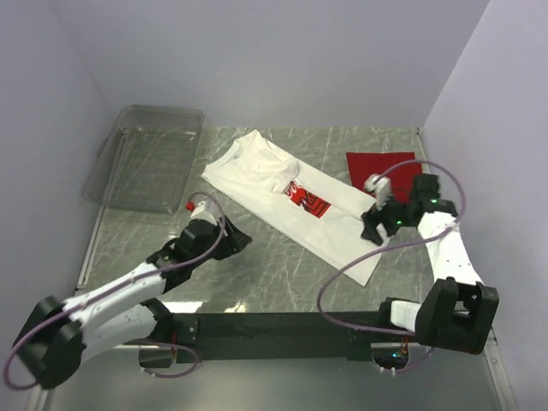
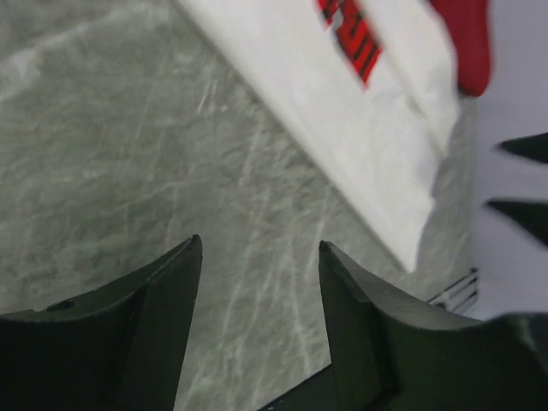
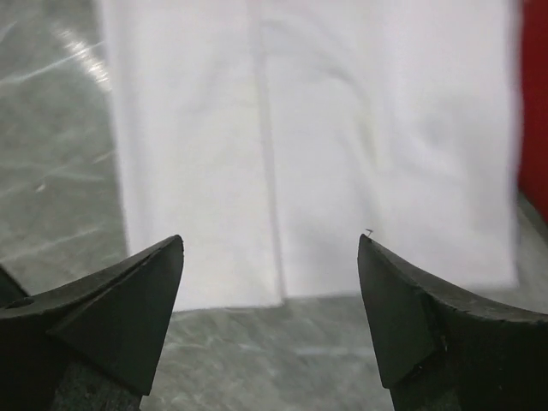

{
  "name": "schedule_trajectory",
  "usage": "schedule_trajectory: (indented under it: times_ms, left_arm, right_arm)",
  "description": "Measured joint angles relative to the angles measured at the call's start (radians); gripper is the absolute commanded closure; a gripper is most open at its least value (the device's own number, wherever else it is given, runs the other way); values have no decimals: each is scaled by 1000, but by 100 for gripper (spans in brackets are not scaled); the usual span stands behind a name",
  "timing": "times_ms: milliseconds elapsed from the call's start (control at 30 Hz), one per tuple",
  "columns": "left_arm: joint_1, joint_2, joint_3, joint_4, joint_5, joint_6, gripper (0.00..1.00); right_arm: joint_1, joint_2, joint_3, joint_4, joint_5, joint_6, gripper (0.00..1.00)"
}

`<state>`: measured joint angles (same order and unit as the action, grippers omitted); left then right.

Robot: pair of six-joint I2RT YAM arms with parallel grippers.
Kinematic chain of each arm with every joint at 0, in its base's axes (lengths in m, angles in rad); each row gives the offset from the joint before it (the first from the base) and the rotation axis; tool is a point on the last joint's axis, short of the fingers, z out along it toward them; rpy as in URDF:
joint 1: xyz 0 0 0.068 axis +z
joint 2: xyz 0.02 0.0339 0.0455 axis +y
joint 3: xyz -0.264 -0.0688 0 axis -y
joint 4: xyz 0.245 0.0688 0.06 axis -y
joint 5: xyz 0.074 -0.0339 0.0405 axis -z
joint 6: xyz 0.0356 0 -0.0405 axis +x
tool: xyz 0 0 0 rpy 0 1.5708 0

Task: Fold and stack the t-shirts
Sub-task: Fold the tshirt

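A white t-shirt (image 1: 274, 184) with a red square graphic (image 1: 309, 199) lies folded in a long strip, running diagonally from back left to front right. A plain red t-shirt (image 1: 381, 167) lies folded flat behind its right end. My right gripper (image 1: 373, 229) hovers open over the white shirt's near right end. In the right wrist view the gripper (image 3: 270, 244) holds nothing, with the white cloth's hem (image 3: 342, 145) below and ahead. My left gripper (image 1: 242, 241) is open over bare table left of the shirt. Nothing sits between the left gripper's (image 2: 257, 244) fingers, and the white shirt (image 2: 342, 111) lies beyond.
A clear plastic bin (image 1: 145, 154) stands at the back left. Grey walls close in the table at the back and both sides. The black base rail (image 1: 274, 330) runs along the near edge.
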<state>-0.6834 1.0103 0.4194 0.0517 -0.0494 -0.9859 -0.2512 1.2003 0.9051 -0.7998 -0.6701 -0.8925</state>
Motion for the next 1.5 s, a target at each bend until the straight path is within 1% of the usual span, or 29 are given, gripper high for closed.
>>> schedule_trajectory:
  times_ms: [100,133,167,200,233,300,433,500,567,667,733,767,833,867,933,967,1033,1067,1167,1267,1333,1500]
  left_arm:
    - [-26,-195,-11,-76,-80,-26,37]
    - [-30,-260,-10,-103,-111,-31,37]
    - [-31,-317,-10,-130,-135,-34,37]
    - [-32,-385,-10,-168,-163,-37,36]
    - [-32,-447,-8,-208,-192,-43,36]
    - [-33,-550,-6,-284,-241,-57,36]
    - [-34,-694,-5,-444,-312,-85,36]
    - [-34,-731,-4,-503,-332,-99,36]
    - [-34,-748,-4,-548,-348,-106,36]
    - [-34,-751,0,-602,-365,-111,36]
    - [-34,-750,8,-625,-370,-111,36]
    - [-34,-747,13,-630,-373,-111,36]
    - [-34,-740,23,-639,-377,-111,36]
    - [-34,-738,25,-640,-377,-110,36]
    - [-34,-736,26,-640,-378,-110,36]
    - [-34,-735,26,-640,-378,-110,36]
    - [-34,-733,26,-640,-378,-109,36]
    - [-34,-732,26,-640,-378,-109,36]
    - [-34,-732,26,-640,-378,-108,36]
    - [-34,-733,26,-640,-378,-108,36]
    - [-34,-732,26,-640,-377,-108,36]
    - [-34,-732,26,-640,-377,-108,36]
  right_arm:
    - [208,-19,-82,-5,12,-63,12]
    - [269,-32,-105,-1,28,-58,15]
    - [359,-54,-139,15,67,-42,17]
    - [412,-71,-158,24,95,-30,20]
    - [477,-90,-174,34,130,-9,25]
    - [596,-119,-201,64,213,45,27]
    - [824,-116,-273,167,423,172,26]
    - [899,-83,-297,196,518,235,27]
    - [939,-40,-304,228,596,287,27]
    - [986,20,-304,275,701,354,30]
    - [1009,45,-304,300,754,387,34]
    - [1017,55,-304,309,771,402,39]
    - [1029,70,-304,318,793,424,45]
    - [1033,80,-304,320,801,432,53]
    - [1038,103,-299,322,809,447,63]
    - [1039,113,-295,323,813,454,69]
    - [1041,131,-288,325,818,464,75]
    - [1042,137,-285,324,819,467,81]
    - [1046,147,-281,322,819,474,91]
    - [1056,147,-277,310,813,476,96]
    - [1080,146,-271,291,802,476,97]
    - [1210,153,-208,216,723,497,100]
